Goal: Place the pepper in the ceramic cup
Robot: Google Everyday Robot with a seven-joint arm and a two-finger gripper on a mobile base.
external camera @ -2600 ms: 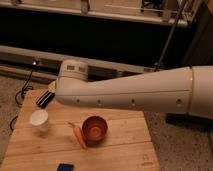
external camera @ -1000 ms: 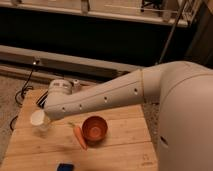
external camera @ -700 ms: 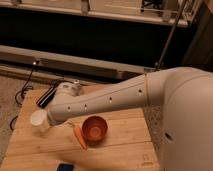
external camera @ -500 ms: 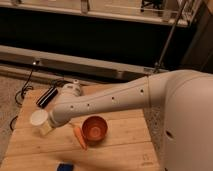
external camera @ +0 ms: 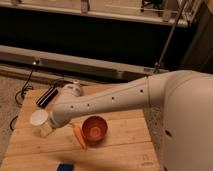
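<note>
A large, smooth white robot arm (external camera: 115, 102) reaches from the right edge of the desk across to its left side. A row of small dark dots runs along its shell. Its rounded end hangs over the left part of the desk. The gripper (external camera: 54, 121) sits beneath that end, just beside the cup. Whether it is open or closed, or has hold of anything, cannot be told.

The pale wooden desk (external camera: 125, 150) is made of long planks with visible seams. A round, glossy reddish-brown bowl (external camera: 95, 129) stands open side up near the middle of the desk. A small plain white ceramic cup (external camera: 40, 121), taller than it is wide, stands upright near the left edge.

The slim, tapered orange pepper (external camera: 79, 137) lies flat on the desk between cup and bowl, just beside the bowl's left rim and apart from the cup. Its long axis runs from the far edge toward the near edge, leaning slightly toward the near right corner. From the gripper it lies to the right and a little nearer the near edge, while the cup is on the opposite side.

The pickup likely calls for a short shift right and a grip across the narrow width. The cup's mouth looks narrow, so the pepper would probably need to go in end first.

A flat black bar-shaped object (external camera: 46, 96) rests near the far left corner. A small blue object (external camera: 64, 167) sits at the near edge.
</note>
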